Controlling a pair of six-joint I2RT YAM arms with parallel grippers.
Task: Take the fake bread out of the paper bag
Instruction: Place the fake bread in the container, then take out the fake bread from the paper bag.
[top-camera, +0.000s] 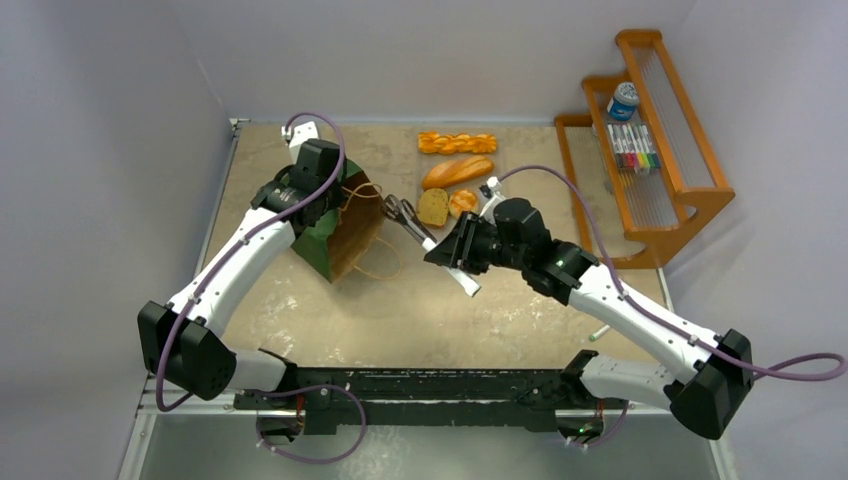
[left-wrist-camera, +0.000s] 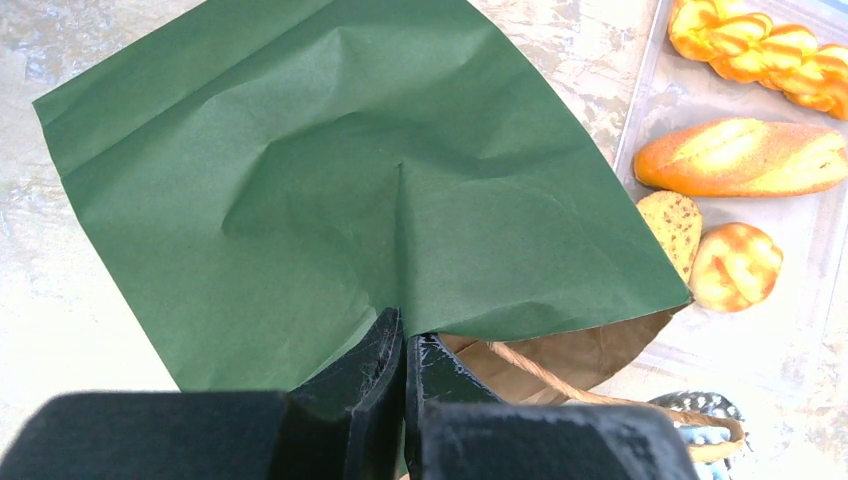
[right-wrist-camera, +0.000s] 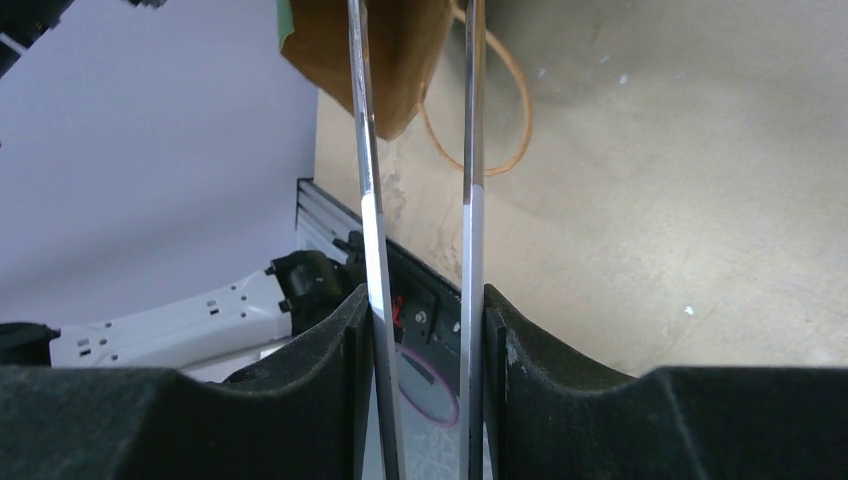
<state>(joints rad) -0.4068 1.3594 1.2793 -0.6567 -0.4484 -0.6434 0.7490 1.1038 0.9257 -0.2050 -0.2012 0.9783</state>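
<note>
The interior of the paper bag (left-wrist-camera: 350, 180) is partly concealed by its green wall. Beside the bag, the brown slice (left-wrist-camera: 672, 228) is partly covered by the bag's edge and the braided stick (left-wrist-camera: 760, 45) is cropped. The tongs (right-wrist-camera: 474, 120) are cropped at the bag's mouth.

Pale walls (top-camera: 120, 100) enclose a tan table (top-camera: 420, 300) and wooden rack (top-camera: 655, 150).

top view looks down on whole table (top-camera: 400, 300); left wrist close above paper bag (left-wrist-camera: 350, 180); right wrist, low, shares it.
</note>
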